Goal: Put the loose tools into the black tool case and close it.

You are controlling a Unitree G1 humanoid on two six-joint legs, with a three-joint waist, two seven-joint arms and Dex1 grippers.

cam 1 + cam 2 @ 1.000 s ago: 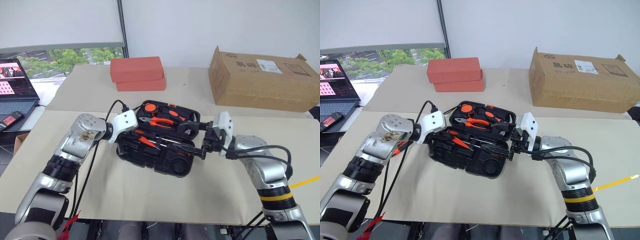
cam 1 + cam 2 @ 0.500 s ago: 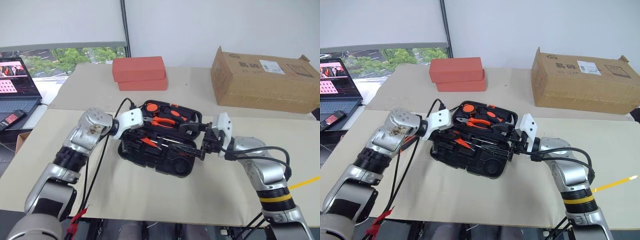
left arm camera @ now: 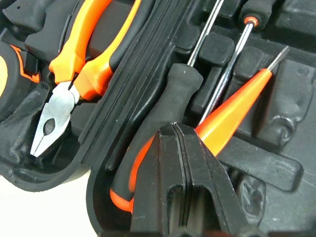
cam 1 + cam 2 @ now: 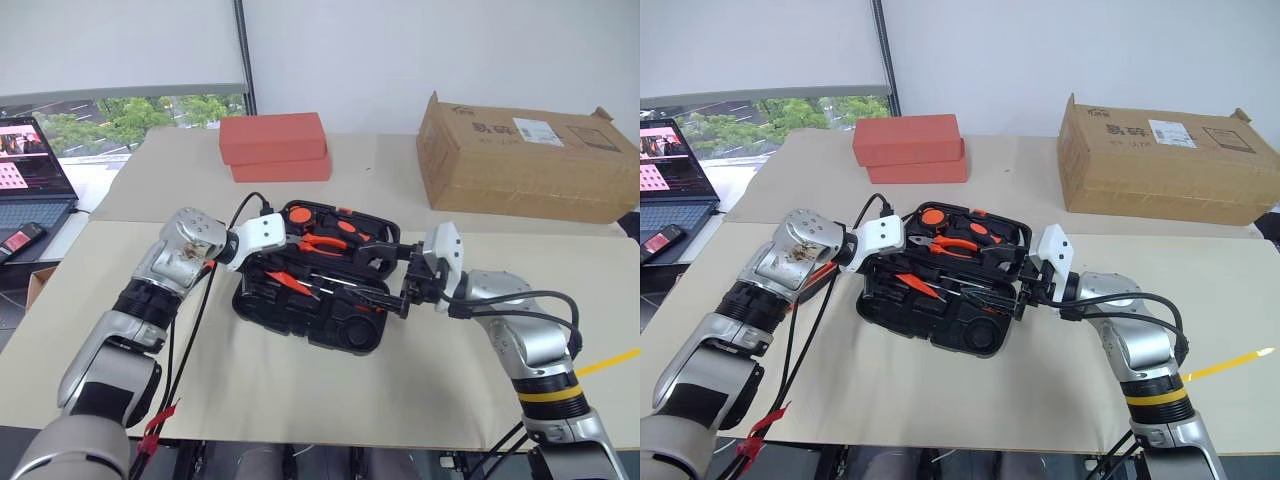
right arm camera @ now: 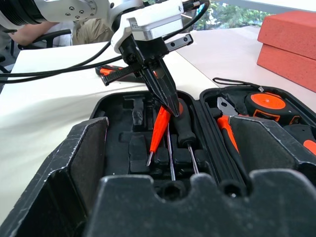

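Case: the black tool case [image 4: 318, 290] lies open on the tabletop [image 4: 300, 385] at mid-frame in the head views, both halves facing up.
Left tool: the left tool [image 5: 163, 96] has its fingers pressed together with nothing between them; the tips rest on or just above the tester pen [image 3: 232, 111] and a black-handled screwdriver [image 3: 165, 116] in the near half.
Right tool: the right tool [image 4: 400, 290] sits at the case's right edge, spread wide but not fully; I cannot tell whether it grips the rim.
Stowed: pliers [image 4: 322, 243] and an orange-and-black round item lie in the far half.
Loose: 1 black-and-orange tool [image 5: 116, 73] lies on the tabletop beyond the case's left edge.
Progress: my guess is slotting is nearly done; the lid is not yet closed.
Risk 1: pushing at an angle could skid the pen over its slot, leaving it proud.
Risk 2: a proud tool would block the lid and keep the latch from catching.
Risk 3: closing now would leave that outside tool behind.
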